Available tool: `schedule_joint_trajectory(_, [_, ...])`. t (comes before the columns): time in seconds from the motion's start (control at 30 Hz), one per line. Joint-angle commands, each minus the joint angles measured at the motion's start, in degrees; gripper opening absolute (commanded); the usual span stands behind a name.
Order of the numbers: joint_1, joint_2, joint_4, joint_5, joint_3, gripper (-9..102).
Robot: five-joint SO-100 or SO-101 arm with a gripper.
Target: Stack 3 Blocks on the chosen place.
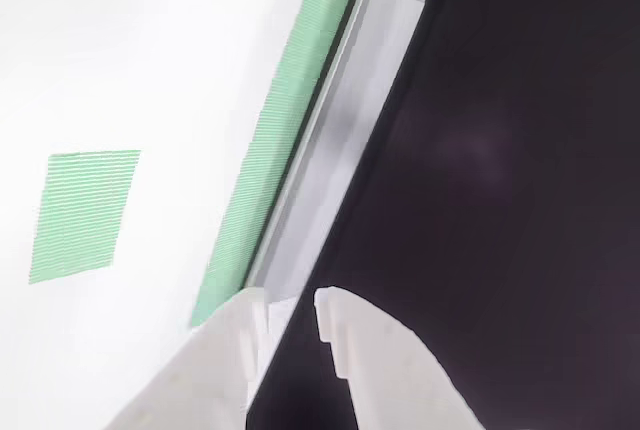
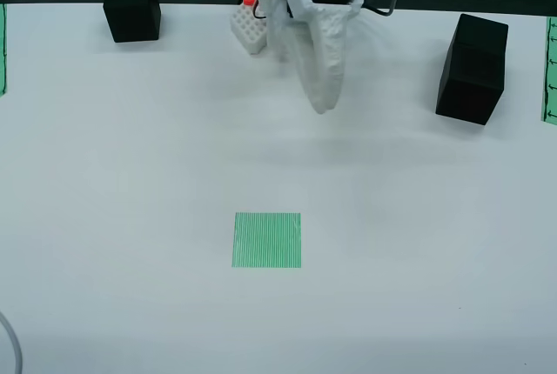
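Note:
In the view from above, one black block (image 2: pixel 132 9) sits at the far left of the white table and another block (image 2: pixel 473 68) stands at the far right. The chosen place (image 2: pixel 267 239), a green-and-white striped square, lies bare in the middle foreground. My gripper (image 2: pixel 324 106) hangs at the table's far side between the two blocks, fingers pointing toward the square, well short of it. In the view that rides on the gripper, the white fingers (image 1: pixel 292 305) show a narrow gap with nothing in it, and the chosen place (image 1: pixel 85 215) lies to the left.
A narrow green striped strip (image 1: pixel 280 140), a grey panel (image 1: pixel 345 130) and a big black panel (image 1: pixel 500 200) run past the fingers. Green paper strips (image 2: pixel 550 70) edge the table's sides. A small white part (image 2: pixel 248 30) sits by the arm's base. A cable (image 2: pixel 10 348) curls at the bottom left.

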Motion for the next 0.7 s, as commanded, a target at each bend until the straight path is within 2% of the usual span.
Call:
schedule_joint_trajectory(0.0, [-3.4, -8.5, 8.9, -4.6, -12.7, 2])
schedule_joint_trajectory(0.23, [-13.1, -23.5, 28.3, -20.5, -35.0, 2])
schedule_joint_trajectory(0.4, [-21.8, -31.7, 41.4, -29.0, -43.2, 2])
schedule_joint_trajectory(0.5, [-26.5, -37.5, 45.4, -29.1, -45.4, 2])
schedule_joint_trajectory(0.67, [-31.6, -44.7, 45.2, -28.1, -47.9, 2])
